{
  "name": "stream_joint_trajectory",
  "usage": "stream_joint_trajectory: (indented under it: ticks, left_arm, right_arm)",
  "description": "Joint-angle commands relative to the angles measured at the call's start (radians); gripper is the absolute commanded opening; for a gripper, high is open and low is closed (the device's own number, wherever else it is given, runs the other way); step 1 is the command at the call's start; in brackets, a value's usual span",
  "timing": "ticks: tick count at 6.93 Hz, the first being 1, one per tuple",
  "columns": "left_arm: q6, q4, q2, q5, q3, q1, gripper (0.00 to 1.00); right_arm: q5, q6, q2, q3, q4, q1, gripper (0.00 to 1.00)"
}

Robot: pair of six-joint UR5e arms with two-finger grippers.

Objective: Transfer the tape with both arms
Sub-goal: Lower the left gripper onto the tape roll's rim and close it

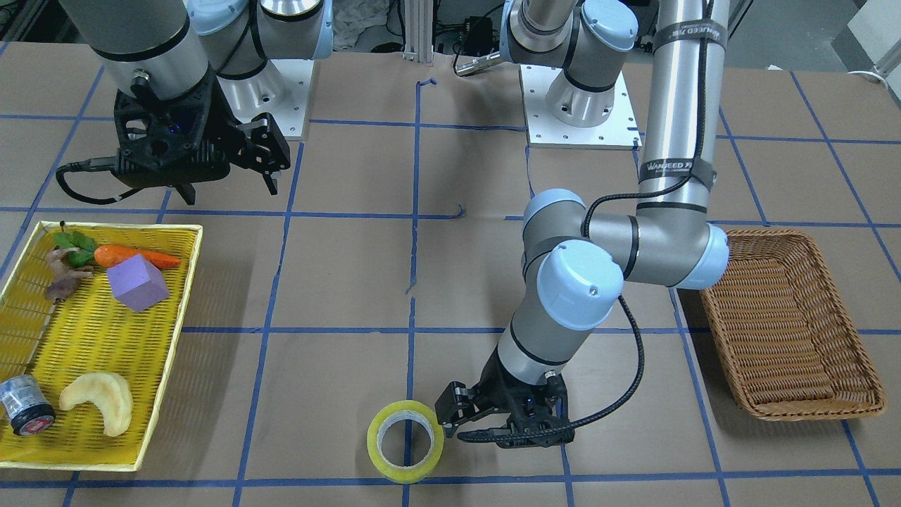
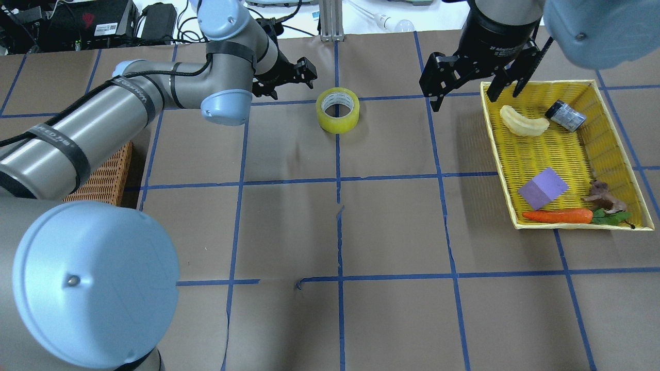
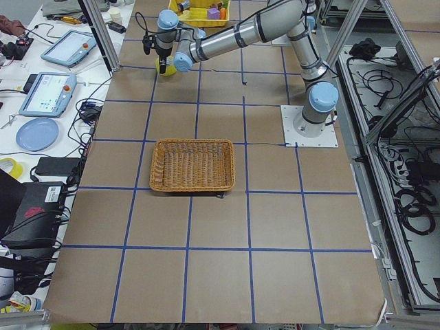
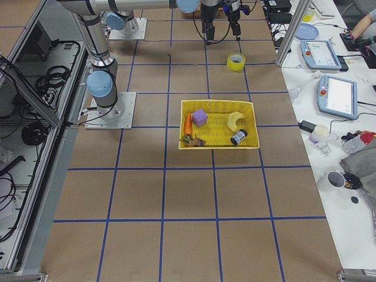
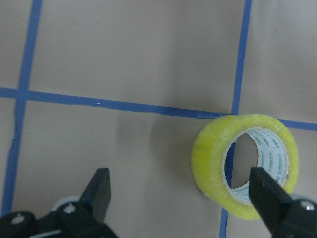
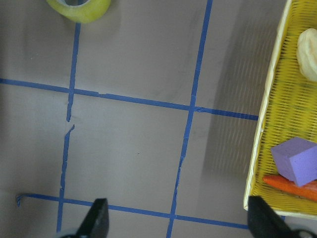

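While the tape point(image 2: 337, 109) lay flat on the table point(image 2: 289, 226) with its core opening facing up, neither gripper held it. The roll sat on a crossing of blue grid lines at the far side of the table from the robot's base, near the centre line.

The left gripper point(image 2: 291, 82) was low over the table just beside the tape, jaws spread wide and empty. In the left wrist view, the roll point(image 5: 246, 171) lay off to one side, next to one fingertip point(image 5: 260, 186) and partly within the gap between the fingers. Contact between finger and roll could not be determined.

The right gripper point(image 2: 472, 88) hung above the table, well apart from the tape, beside the near edge of the yellow tray point(image 2: 498, 154). Its jaws were also spread wide, with nothing between them.

The tray held a carrot point(image 2: 557, 216), a purple block point(image 2: 542, 188), a pale crescent piece point(image 2: 523, 122) and a small dark cylinder point(image 2: 565, 116). A wicker basket point(image 1: 795, 331) stood on the robot's left side of the table.
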Motion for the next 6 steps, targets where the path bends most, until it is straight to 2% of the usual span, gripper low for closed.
stream_joint_trajectory:
  ticks: [1,2,3,4,5,6]
  left_arm:
    - [-0.010,0.046,-0.074,-0.016,0.001,-0.039,1.00]
    - [-0.008,0.053,-0.088,-0.016,0.001,-0.042,1.00]
    - [-0.008,0.053,-0.103,-0.016,0.001,-0.049,0.92]
    - [-0.011,0.050,-0.108,-0.016,0.001,-0.052,0.30]
    - [-0.011,0.049,-0.108,-0.016,0.001,-0.052,0.00]
    - [-0.011,0.047,-0.100,-0.016,0.002,-0.050,0.00]
  right_arm:
    - [0.008,-0.006,0.000,-0.018,0.004,-0.045,1.00]
    - [0.009,0.000,0.000,-0.015,-0.003,-0.043,1.00]
    - [0.002,0.000,0.000,-0.016,-0.019,-0.043,1.00]
    - [0.003,0.000,0.000,-0.009,-0.039,-0.043,1.00]
    - [0.002,0.000,0.000,-0.007,-0.041,-0.043,1.00]
    - [0.006,-0.003,0.000,-0.007,-0.041,-0.043,1.00]
